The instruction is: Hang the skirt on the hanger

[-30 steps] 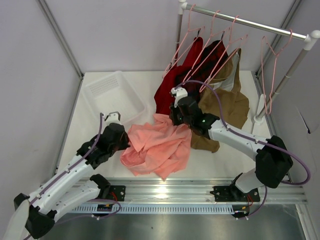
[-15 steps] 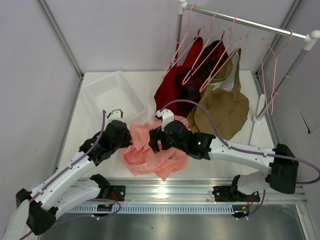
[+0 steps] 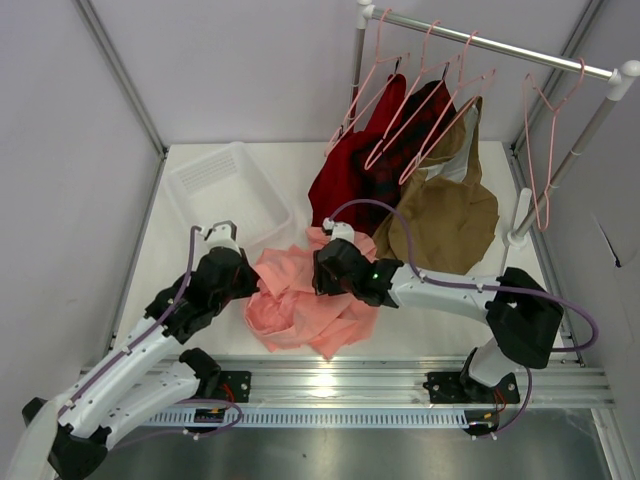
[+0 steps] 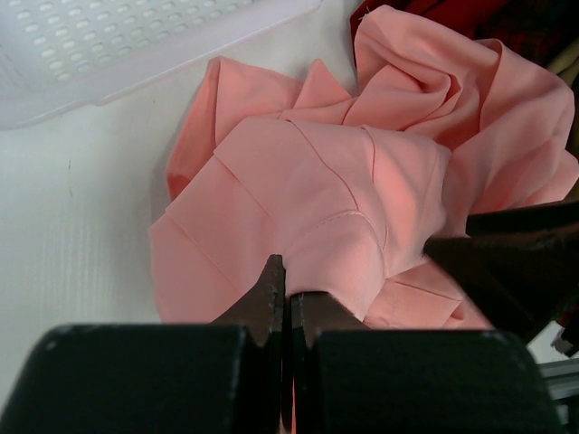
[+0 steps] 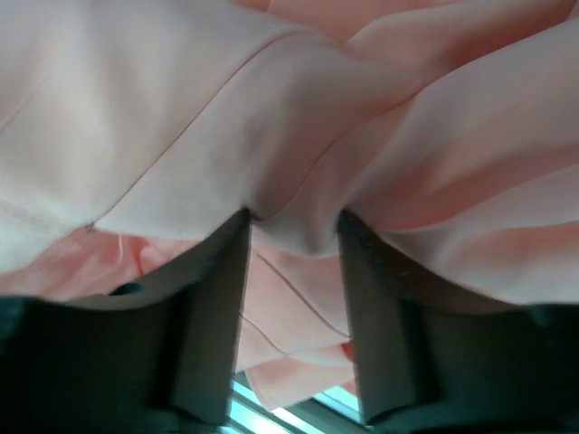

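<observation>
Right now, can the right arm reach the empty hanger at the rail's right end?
Probably yes: the hanger hangs alone with nothing before it, though the right hand is low on the skirt, open around a fold.

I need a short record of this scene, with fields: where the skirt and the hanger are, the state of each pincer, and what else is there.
skirt: crumpled on the table, between the two arms
hanger: empty, on the rail, far right
left pincer: shut on the skirt's left edge
right pincer: open, a skirt fold between its jaws
other garments: dark red one and tan one hang from the rail
bin: white, far left
</observation>
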Controlling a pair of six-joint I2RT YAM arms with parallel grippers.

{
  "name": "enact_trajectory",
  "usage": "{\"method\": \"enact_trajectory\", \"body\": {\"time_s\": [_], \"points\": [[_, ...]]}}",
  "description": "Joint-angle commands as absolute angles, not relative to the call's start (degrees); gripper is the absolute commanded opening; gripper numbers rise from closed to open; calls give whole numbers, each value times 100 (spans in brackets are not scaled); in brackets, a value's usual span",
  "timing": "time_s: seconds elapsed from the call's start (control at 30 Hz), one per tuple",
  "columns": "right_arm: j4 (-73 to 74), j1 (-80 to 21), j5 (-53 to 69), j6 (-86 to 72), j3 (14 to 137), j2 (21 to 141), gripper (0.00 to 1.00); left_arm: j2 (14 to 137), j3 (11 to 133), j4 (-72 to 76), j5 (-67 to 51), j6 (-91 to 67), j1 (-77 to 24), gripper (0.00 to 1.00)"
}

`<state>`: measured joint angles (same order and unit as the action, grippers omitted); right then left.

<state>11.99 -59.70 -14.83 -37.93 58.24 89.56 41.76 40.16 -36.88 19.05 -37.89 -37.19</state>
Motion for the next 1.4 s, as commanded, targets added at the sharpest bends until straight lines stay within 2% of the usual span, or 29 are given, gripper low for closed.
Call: {"method": "enact_trajectory", "body": {"time_s": [0.0, 0.07, 0.1, 0.33, 0.47, 0.57, 0.6, 0.67, 0.7, 0.8, 0.97, 1.2, 1.3, 1.37], "points": [[792, -5767, -1766, -3876, 6108, 9035, 44, 4078, 3947, -3551, 1872, -3735, -3683, 1], [554, -5626, -1871, -3675, 6135, 9000, 19, 4061, 3911, -3568, 1863, -3753, -3683, 1], [536, -5582, -1916, -3622, 6170, 8991, 0, 4052, 3894, -3560, 1863, -3762, -3683, 1], [641, -5274, -2180, -2875, 6495, 8702, 0, 4113, 3946, -3700, 1986, -3788, -3683, 2], [695, -4940, -1804, -2637, 6557, 8534, 0, 4166, 3981, -3788, 2039, -3850, -3683, 5], [896, -4510, -812, -2470, 6802, 8813, 0, 4140, 3946, -3605, 1908, -3719, -3683, 18], [975, -4422, -556, -2426, 7003, 8920, 0, 4114, 3955, -3473, 1742, -3526, -3683, 28], [1055, -4289, 138, -2102, 7171, 9148, 0, 4113, 4130, -3384, 1372, -3086, -3683, 41], [1142, -4272, 271, -1996, 7372, 9376, 0, 4148, 4200, -3384, 1328, -2815, -3683, 52], [1589, -4219, 720, -1723, 7821, 9755, 0, 4394, 4823, -3498, 1248, -2200, -3700, 69], [1837, -4184, 1063, -1538, 8349, 10169, 0, 4719, 5553, -3621, 1117, -1478, -3840, 74], [2232, -4087, 1327, -1424, 8649, 10257, 0, 5184, 5722, -3366, 887, -432, -4087, 77], [2215, -4069, 1293, -1424, 8535, 10169, 0, 5457, 5905, -3393, 1238, -526, -4061, 84], [2171, -4061, 1266, -1450, 8447, 10082, 0, 5738, 6029, -3454, 1117, -755, -3938, 86]]}}
